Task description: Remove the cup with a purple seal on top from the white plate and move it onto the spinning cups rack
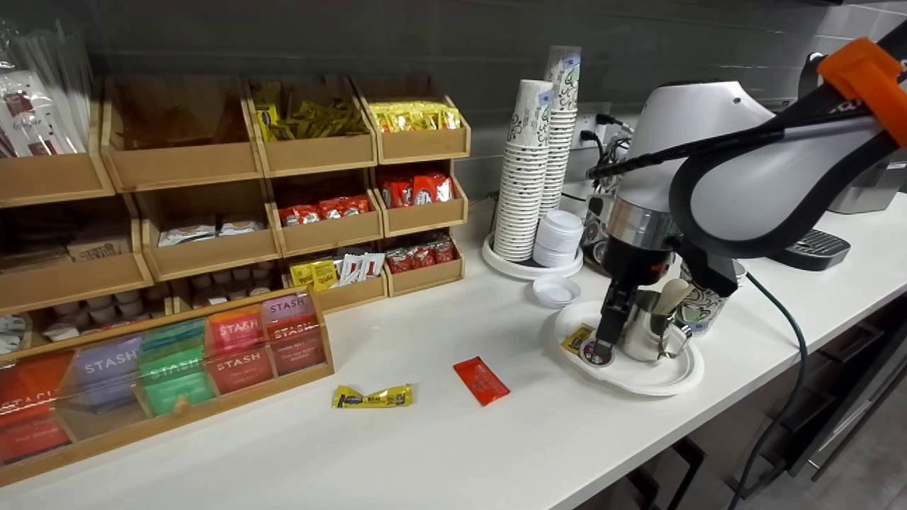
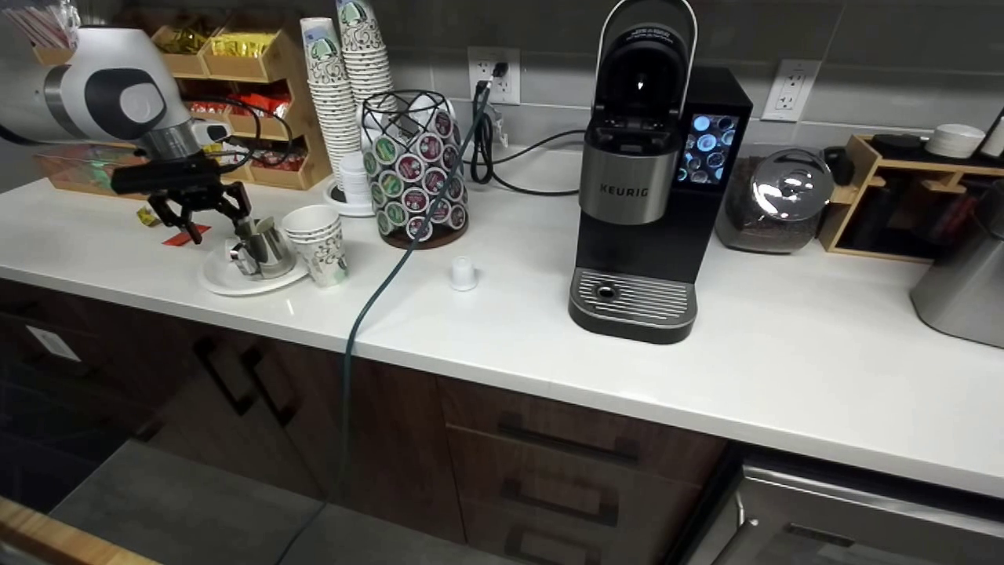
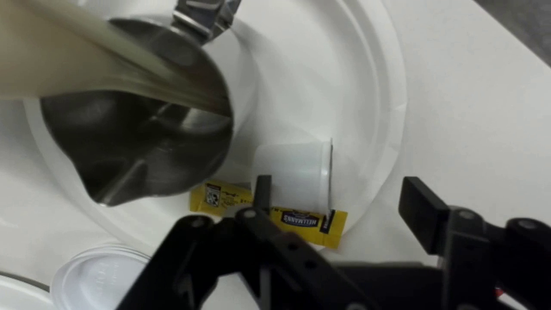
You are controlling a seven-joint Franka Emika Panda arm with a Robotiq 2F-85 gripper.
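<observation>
Spread gripper (image 3: 340, 193), pod (image 3: 295, 170) on plate (image 3: 308, 82), HELLMANN'S sachet (image 3: 301, 219), STASH packets (image 1: 241, 367), KEURIG machine (image 2: 627, 180)

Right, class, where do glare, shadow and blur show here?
Wrist view: the long cream utensil in the spouted steel pitcher is blurred; soft shadow lies beside the pitcher on the round white plate; an exterior view: bright glare on the clear rounded jar.

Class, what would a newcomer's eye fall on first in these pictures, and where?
Probably the open end effector, at the white plate where a pod lies on its side. Next, in an exterior view, the spinning cups rack, studded with coloured pod tops, left of the coffee maker with its lit screen.
</observation>
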